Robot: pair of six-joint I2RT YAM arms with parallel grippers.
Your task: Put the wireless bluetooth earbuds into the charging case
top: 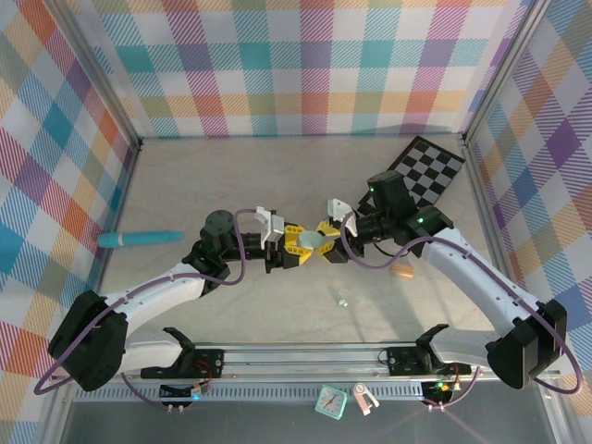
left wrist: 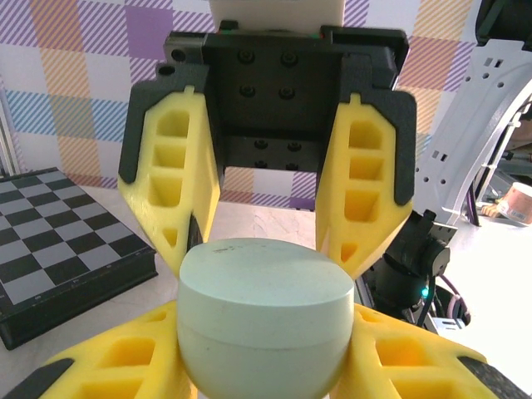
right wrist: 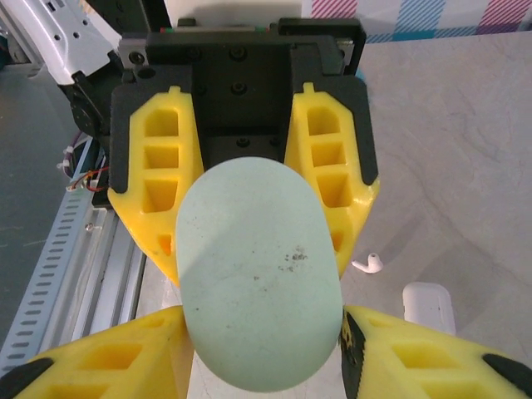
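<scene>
– Earbud [right wrist: 366, 264] location? Quick.
– White one, loose on the desk [top: 277, 176], mid-desk. It's on the side of the held case toward the rail [right wrist: 50, 278] at the near edge. Not seated in any case. White case [right wrist: 428, 306] lies near it, apart, not touching.
– Held case?
– Mint charging case [top: 315, 241], up off the desk around the middle, between both pincers. Lid down, seam line runs closed round it.
– Left pincer [top: 301, 248]?
– Clenched on one end of the mint charging case. Its yellow fingers [left wrist: 125, 357] press against both flanks in its own wrist view.
– Right pincer [top: 330, 242]?
– Faces the left one tip to tip, fingers either side of the opposite end of the case. Whether they touch it or sit just off it, cannot tell. So grasping or released: cannot tell.
– Rest of the desk?
– Chessboard [top: 427, 171] flat at the far right corner. Teal stick [top: 139, 239] by the left edge, lying crosswise to it. Small tan thing [top: 403, 274] right of the middle, too small to name. Pale speck [top: 342, 300] between the pincers and the near edge, too small to tell what it is.
</scene>
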